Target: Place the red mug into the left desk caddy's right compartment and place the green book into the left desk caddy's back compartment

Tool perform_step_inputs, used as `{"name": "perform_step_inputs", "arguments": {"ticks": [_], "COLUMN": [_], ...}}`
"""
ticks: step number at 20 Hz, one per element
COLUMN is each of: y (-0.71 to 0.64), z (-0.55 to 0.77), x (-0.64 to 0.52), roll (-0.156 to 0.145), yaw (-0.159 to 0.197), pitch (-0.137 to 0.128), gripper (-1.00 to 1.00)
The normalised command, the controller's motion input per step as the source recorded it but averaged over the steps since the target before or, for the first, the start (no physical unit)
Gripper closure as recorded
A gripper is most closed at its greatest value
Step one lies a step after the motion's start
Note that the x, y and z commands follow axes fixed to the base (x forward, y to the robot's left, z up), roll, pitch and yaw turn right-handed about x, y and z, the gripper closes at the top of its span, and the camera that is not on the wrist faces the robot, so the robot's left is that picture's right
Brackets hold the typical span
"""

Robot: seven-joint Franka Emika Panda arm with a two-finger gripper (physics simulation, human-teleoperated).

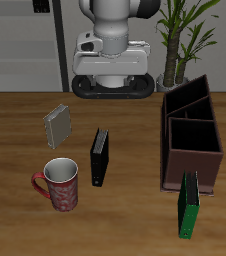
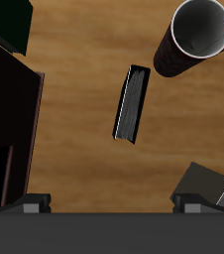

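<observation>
The gripper [image 2: 112, 203] hangs high over the table with its fingers spread wide and nothing in them, so nothing's been grabbed yet. The mug [image 1: 61, 184] stands upright near the front edge beside the black book [image 1: 100, 157], well apart from the caddy [image 1: 190, 135], with the green book [image 1: 189, 204] propped just in front of it. I'd come straight down on the mug's rim, away from the handle.

Illumination is even and moderately bright in both views, with no visible shadows beneath the red mug [image 1: 59, 185] or the black book [image 1: 99, 157]; no glare noted. The left desk caddy [image 1: 192, 136] interior reads very dark, almost black in the wrist view. Renders are low in resolution and slightly soft, without visible edge distortion.
</observation>
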Motion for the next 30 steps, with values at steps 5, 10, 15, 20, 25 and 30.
{"name": "perform_step_inputs", "arguments": {"ticks": [5,10,15,20,25,30], "y": [-0.25,-0.24,-0.38,-0.18,-0.13,0.0], "z": [0.08,0.05,0.06,0.04,-0.02,-0.1], "x": [0.15,0.24,0.36,0.34,0.3,0.33], "roll": [0.011,0.008,0.0,-0.015,-0.014,0.054], "yaw": [0.012,0.046,-0.019,0.099,0.02,0.061], "pitch": [-0.038,-0.038,-0.02,-0.051,-0.031,-0.034], "gripper": [-1.0,-1.0,-1.0,-1.0,-1.0,-1.0]}}
